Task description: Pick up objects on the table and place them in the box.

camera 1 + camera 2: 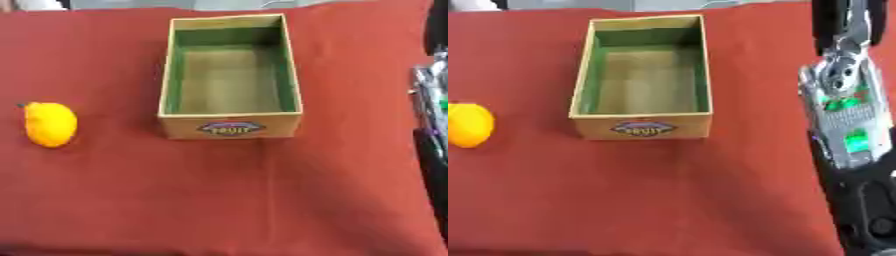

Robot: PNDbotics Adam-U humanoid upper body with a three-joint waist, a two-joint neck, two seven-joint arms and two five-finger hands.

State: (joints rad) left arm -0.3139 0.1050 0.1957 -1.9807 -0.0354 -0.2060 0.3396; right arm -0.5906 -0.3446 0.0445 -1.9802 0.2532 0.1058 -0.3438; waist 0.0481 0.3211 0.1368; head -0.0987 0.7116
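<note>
A yellow lemon-like fruit (49, 124) lies on the red cloth at the far left, level with the front of the box. The cardboard box (230, 126) stands at the middle rear, open at the top, with green inner walls and a fruit label on its front; nothing shows inside it. My right arm (846, 107) runs along the right edge, silver with green boards and black parts above and below, well to the right of the box. Its hand is raised high over the table, running off the top of the right view. No left hand shows in either view.
The red cloth (245, 195) covers the whole table, with wide bare room in front of the box and between the box and the fruit. The table's far edge runs just behind the box.
</note>
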